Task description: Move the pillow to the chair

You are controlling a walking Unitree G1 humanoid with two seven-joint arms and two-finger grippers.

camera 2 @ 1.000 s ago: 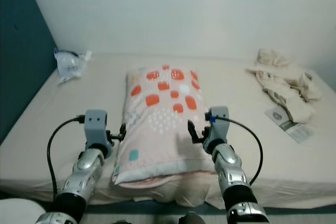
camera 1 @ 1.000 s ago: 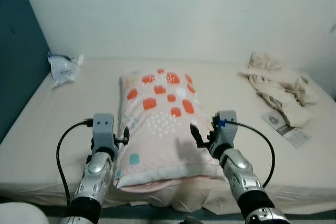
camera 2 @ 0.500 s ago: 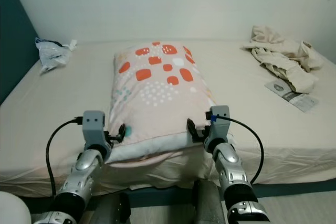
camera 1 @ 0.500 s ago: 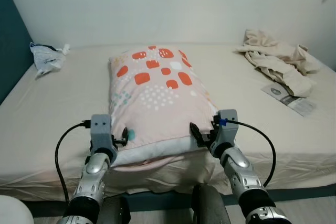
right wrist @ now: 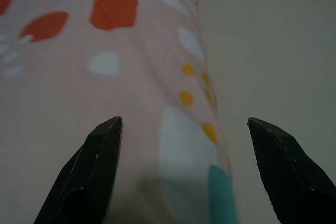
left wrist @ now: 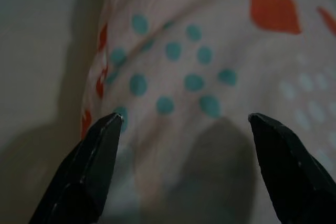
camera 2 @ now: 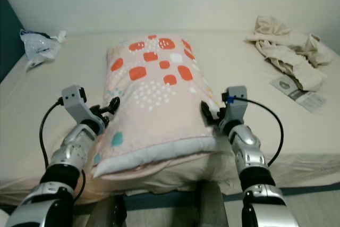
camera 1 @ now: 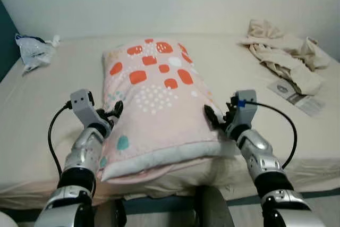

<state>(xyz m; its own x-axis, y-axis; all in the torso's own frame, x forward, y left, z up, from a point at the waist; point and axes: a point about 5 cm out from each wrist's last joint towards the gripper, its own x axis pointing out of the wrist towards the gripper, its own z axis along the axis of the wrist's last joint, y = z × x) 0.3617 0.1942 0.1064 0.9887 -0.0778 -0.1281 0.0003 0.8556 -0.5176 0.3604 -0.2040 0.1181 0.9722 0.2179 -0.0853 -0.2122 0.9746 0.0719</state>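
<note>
The right end effector [right wrist: 184, 129] has its two black fingers [right wrist: 100, 166] spread wide apart, one at each lower corner of the picture. Between them lies the side of the pillow [right wrist: 121, 72], pale pink cloth printed with large orange-red patches, white spots, a row of small yellow dots and a teal mark close to the camera. The pillow's edge runs up the middle of the view. Beside it lies the plain beige bed sheet [right wrist: 278, 51]. Whether either finger touches the cloth cannot be told.
</note>
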